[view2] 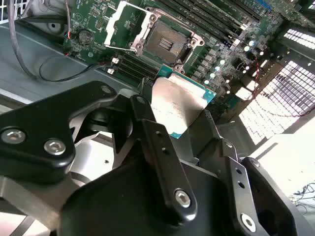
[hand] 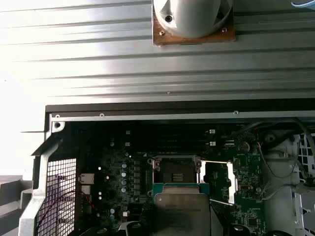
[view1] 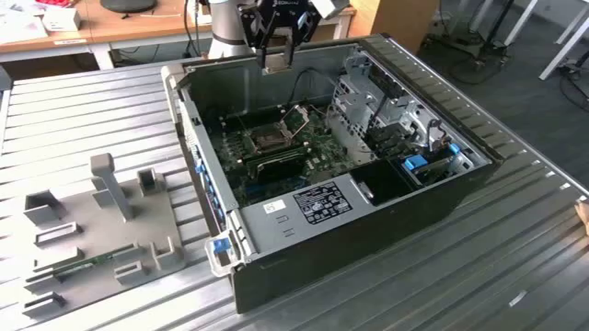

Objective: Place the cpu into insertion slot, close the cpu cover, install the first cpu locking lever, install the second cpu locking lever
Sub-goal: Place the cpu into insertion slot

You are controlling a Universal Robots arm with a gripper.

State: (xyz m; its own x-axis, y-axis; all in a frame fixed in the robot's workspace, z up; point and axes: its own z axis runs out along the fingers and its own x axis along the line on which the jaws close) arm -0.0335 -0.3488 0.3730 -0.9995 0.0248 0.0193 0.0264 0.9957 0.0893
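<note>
While we hold the cpu (view2: pixel 178 105) pinched in gripper (view1: pixel 276 56) over the board (view2: pixel 98 12), slot (view2: pixel 167 44) is empty, cover (view2: pixel 115 22) up; all 4 steps left.

Open case (view1: pixel 368 227) on table (view1: pixel 83 117), fixture tray (view1: pixel 92 234) to the exterior view's left. Inside case: insertion slot (view1: pixel 270 140), cpu cover (view1: pixel 296 118) tipped open beside it. Overhead, gripper (view1: pixel 278 56) clamps cpu (view2: pixel 178 107), apart from slot.

Silver-beige cpu (view2: pixel 177 103) edged in teal, black claw (view1: pixel 277 62), green circuit board (view2: pixel 93 19), ribbed grey metal table (view1: pixel 83 117).
</note>
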